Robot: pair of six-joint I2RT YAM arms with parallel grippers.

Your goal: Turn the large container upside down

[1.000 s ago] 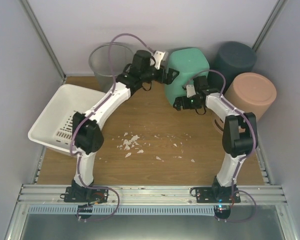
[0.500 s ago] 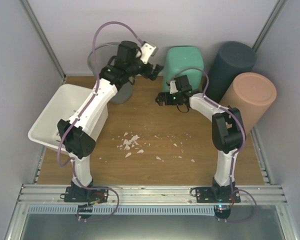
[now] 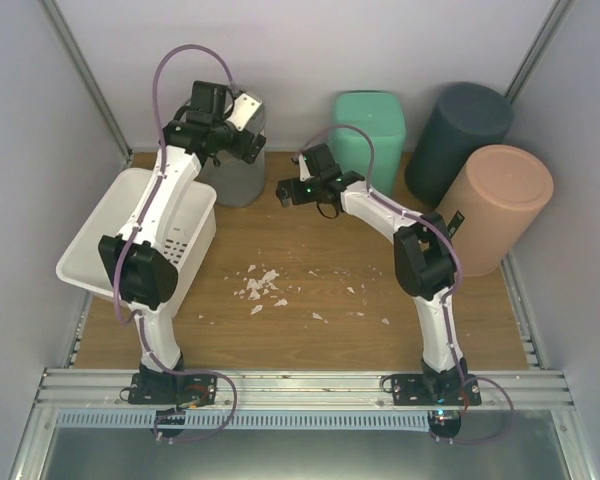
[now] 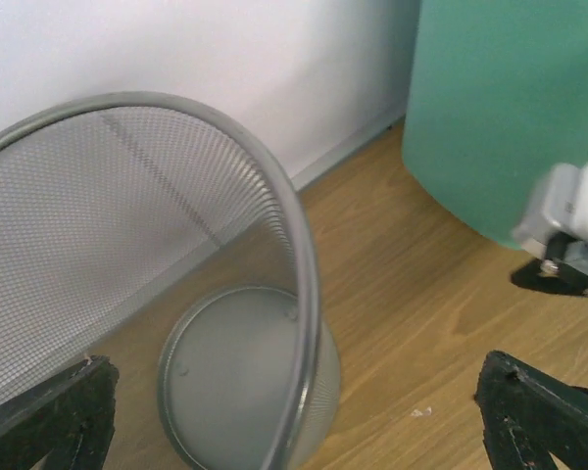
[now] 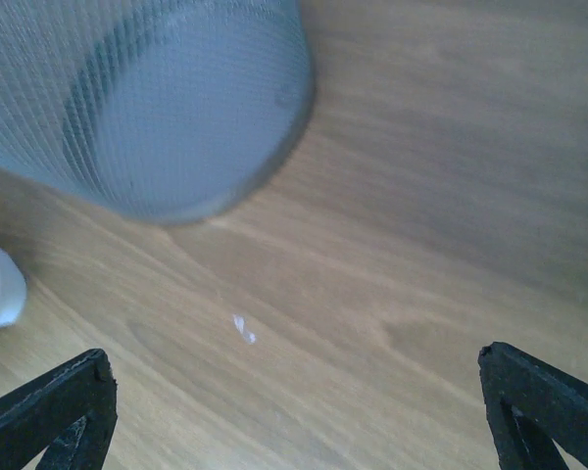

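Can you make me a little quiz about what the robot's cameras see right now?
1. True or false: the left gripper is squeezing the mesh bin.
2. What colour is the bin that stands between the mesh bin and the dark bin at the back wall? A green, B red, C yellow.
3. Fill the gap: the little white scraps lie on the wooden ___.

Key
1. False: its jaws stand wide open above the bin.
2. A, the green bin.
3. table
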